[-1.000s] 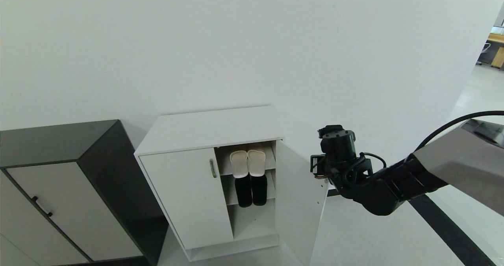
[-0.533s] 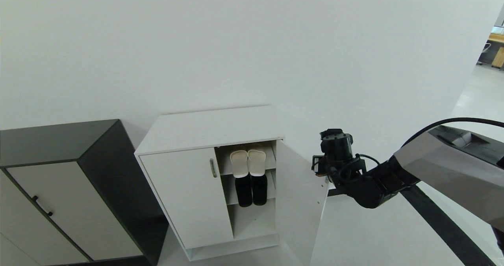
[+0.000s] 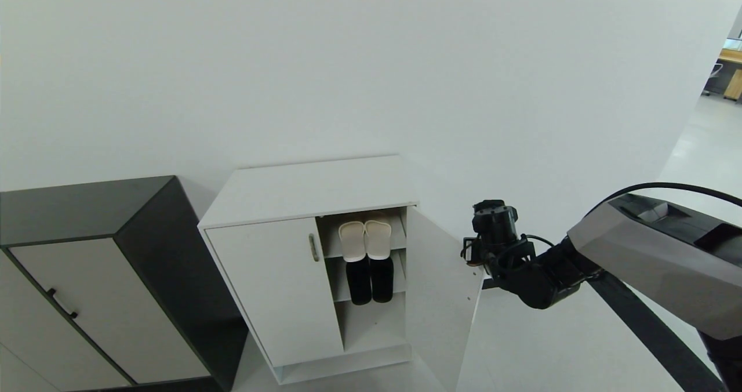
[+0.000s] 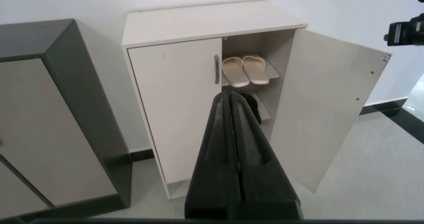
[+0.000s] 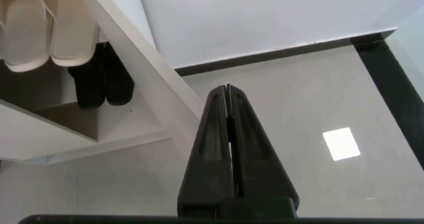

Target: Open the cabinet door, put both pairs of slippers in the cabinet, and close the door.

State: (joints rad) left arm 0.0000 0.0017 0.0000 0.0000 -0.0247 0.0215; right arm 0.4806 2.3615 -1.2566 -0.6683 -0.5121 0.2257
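Observation:
The white cabinet [image 3: 313, 189] stands against the wall with its left door closed and its right door [image 3: 440, 299] swung open. White slippers [image 3: 365, 240] lie on the top shelf, black slippers [image 3: 370, 280] on the shelf below. My right arm [image 3: 498, 247] hovers just beyond the open door's outer edge. The right gripper [image 5: 228, 91] is shut and empty, above the floor beside the door [image 5: 146, 71], with both pairs [image 5: 46, 28] [image 5: 103, 81] visible past it. The left gripper [image 4: 230, 98] is shut and empty, some way in front of the cabinet [image 4: 199, 22].
A dark cabinet [image 3: 87, 206] with a pale door stands right beside the white one on its left. A black stripe [image 3: 649, 334] crosses the pale floor at the right. Open floor lies in front of and to the right of the open door.
My right arm has sunk a little and drawn in toward the open door's outer edge. The door and both pairs of slippers have not moved.

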